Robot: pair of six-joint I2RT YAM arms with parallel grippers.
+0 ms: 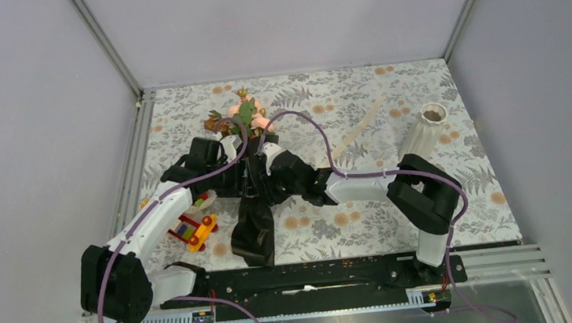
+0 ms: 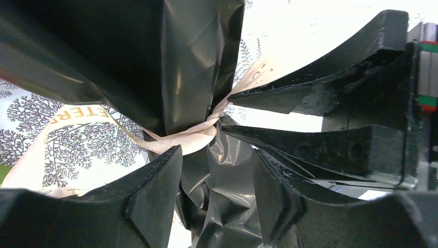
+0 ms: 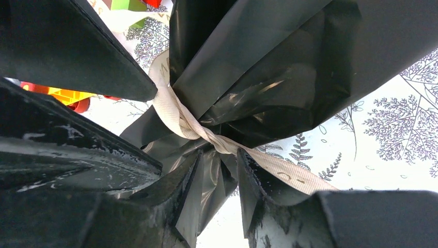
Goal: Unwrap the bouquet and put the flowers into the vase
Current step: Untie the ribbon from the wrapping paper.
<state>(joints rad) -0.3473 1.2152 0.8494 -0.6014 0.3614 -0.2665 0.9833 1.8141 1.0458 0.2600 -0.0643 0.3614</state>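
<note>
Left wrist view puts the left hand (image 2: 217,155) at the bottom of the picture. Its jaws stand well apart and straddle the crumpled black paper of the bouquet (image 2: 196,62) just below the tie, with no firm pinch to be seen. One of its fingertips (image 2: 160,175) touches the cream ribbon (image 2: 181,140) that cinches the wrapping. Opposite it, in the right wrist view, the right hand (image 3: 219,155) has its jaws much closer together. They are part open around the gathered neck of the wrapping where the ribbon twists into its knot, and a ribbon tail runs off past one finger toward the lower right. Seen from the top camera, the two hands meet from either side over the middle of the bouquet. It lies near the centre of the fern-patterned table (image 1: 367,217) with its broad, blunt black end toward the arm bases. The flowers (image 1: 245,112), peach-pink with green leaves, show at its mouth toward the far edge. A colourful toy-block car (image 1: 193,230) sits just left of the wrapping's lower end, beside the left arm. The vase (image 1: 425,134) stands at the far right of the table, well apart from the bouquet.
</note>
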